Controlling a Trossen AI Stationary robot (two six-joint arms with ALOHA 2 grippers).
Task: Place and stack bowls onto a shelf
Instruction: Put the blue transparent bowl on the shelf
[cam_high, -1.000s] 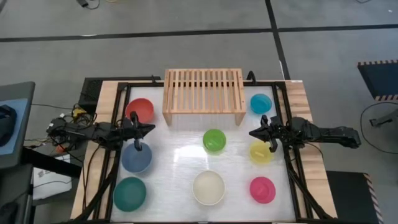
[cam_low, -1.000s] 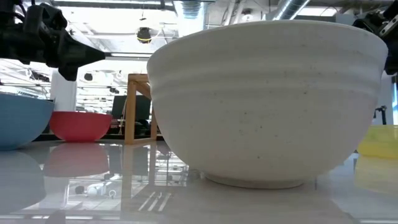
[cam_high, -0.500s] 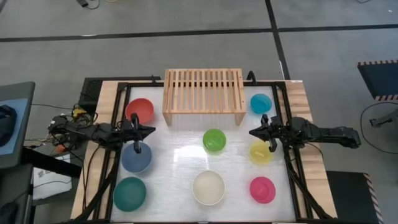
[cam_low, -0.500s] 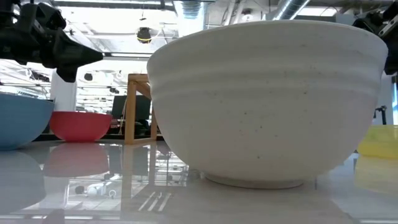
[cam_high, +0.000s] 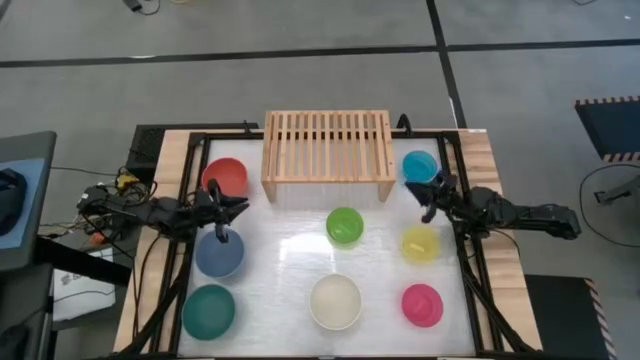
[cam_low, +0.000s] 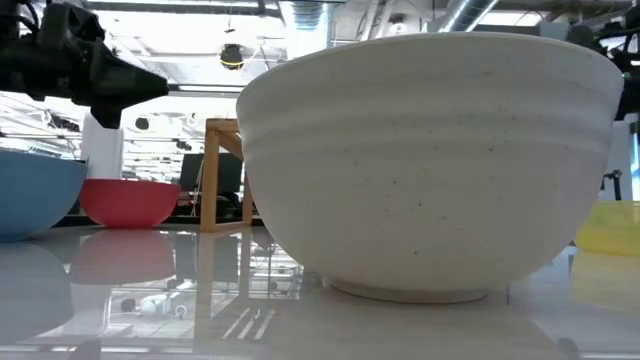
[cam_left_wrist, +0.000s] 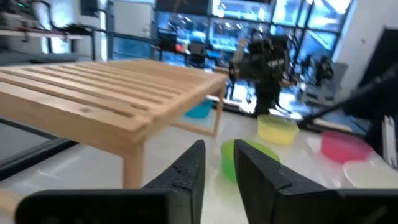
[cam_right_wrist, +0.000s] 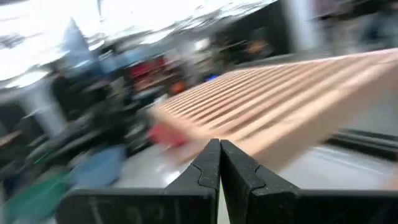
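Note:
Eight bowls stand upright on their bases on the white table. In the high view: red (cam_high: 225, 177), slate blue (cam_high: 219, 253), teal (cam_high: 208, 311), cream (cam_high: 335, 301), green (cam_high: 344, 225), yellow (cam_high: 420, 243), pink (cam_high: 421, 305), light blue (cam_high: 420, 166). The wooden shelf (cam_high: 327, 147) stands on its side legs at the far edge, with nothing on its slats. My left gripper (cam_high: 238, 205) (cam_left_wrist: 219, 149) hovers between the red and slate blue bowls, open by a narrow gap. My right gripper (cam_high: 426, 195) (cam_right_wrist: 219, 144) is shut, in the air between the light blue and yellow bowls.
A black frame (cam_high: 190, 200) borders the table on the left, right and far sides. In the low view the cream bowl (cam_low: 430, 160) fills most of the picture and hides the table behind it. There is free table between the green bowl and the shelf.
My right gripper has swung toward the table's far edge, from beside the yellow bowl to near the light blue bowl, and now points toward the shelf. No bowl has moved.

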